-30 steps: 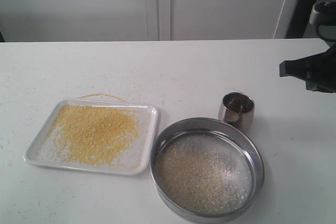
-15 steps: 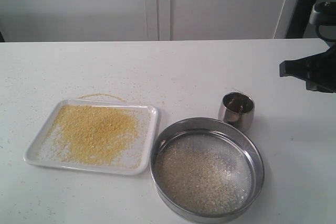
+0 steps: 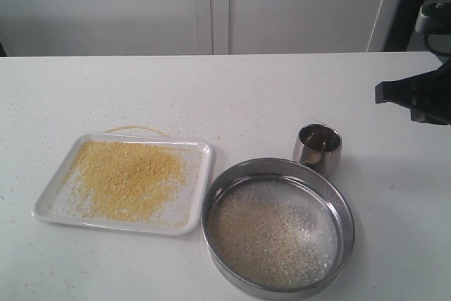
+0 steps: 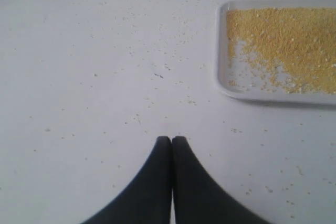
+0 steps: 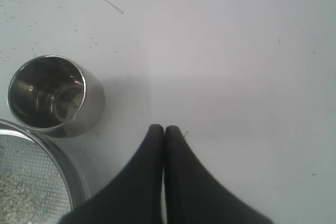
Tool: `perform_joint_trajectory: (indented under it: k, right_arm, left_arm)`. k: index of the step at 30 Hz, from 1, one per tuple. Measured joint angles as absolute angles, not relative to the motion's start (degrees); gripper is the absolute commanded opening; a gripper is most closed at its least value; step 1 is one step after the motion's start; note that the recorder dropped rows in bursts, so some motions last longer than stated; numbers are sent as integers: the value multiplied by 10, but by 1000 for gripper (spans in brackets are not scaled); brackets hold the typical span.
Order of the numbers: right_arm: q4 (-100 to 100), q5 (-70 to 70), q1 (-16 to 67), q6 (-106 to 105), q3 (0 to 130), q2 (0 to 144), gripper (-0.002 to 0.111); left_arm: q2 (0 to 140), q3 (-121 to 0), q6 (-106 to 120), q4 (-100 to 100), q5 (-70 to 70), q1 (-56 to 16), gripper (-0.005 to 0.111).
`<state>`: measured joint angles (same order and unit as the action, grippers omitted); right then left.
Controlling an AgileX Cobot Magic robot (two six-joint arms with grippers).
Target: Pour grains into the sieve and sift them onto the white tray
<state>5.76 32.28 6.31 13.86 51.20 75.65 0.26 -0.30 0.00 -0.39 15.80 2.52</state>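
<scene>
white counter (image 3: 246, 96) fills most of the exterior view, with white cupboard doors (image 3: 211, 5) behind it. the white tray (image 3: 204, 149) lies flat in the lower left of the frame. fine yellow grains (image 3: 127, 177) are spread over it. a thin line of spilled grains (image 3: 137, 130) lies on the counter just above the tray's far edge. the sieve (image 3: 349, 223) sits in the lower middle, just to the right of the tray. pale grains (image 3: 264, 234) cover its mesh. a small steel cup (image 3: 318, 147) stands upright just above the sieve. i cannot tell if the two touch.

the right arm (image 3: 416, 93) shows as a dark shape at the right edge, up off the counter and well apart from the sieve.

in the right wrist view the right end effector (image 5: 164, 129) is closed tight with nothing in it. the cup is near its tips and looks empty, and a bit of the sieve's rim shows beside the cup.

in the left wrist view the left end effector (image 4: 171, 140) is closed too and holds nothing. it is over bare counter dotted with tiny grains, and the tray with its yellow grains lies apart from the tips.
</scene>
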Motion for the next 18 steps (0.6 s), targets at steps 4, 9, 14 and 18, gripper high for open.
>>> perform_joint_trajectory:
  k: [4, 9, 14, 18]
  right_arm:
    - [58, 323, 63, 139, 512, 756, 0]
    - [58, 323, 63, 139, 512, 756, 0]
    - [58, 323, 63, 139, 512, 756, 0]
    - [58, 323, 63, 139, 512, 756, 0]
  left_arm:
    - [3, -3, 0, -5, 128, 25, 0]
    - [3, -3, 0, -5, 119, 25, 0]
    - [3, -3, 0, -5, 119, 25, 0]
    - [3, -3, 0, -5, 119, 25, 0]
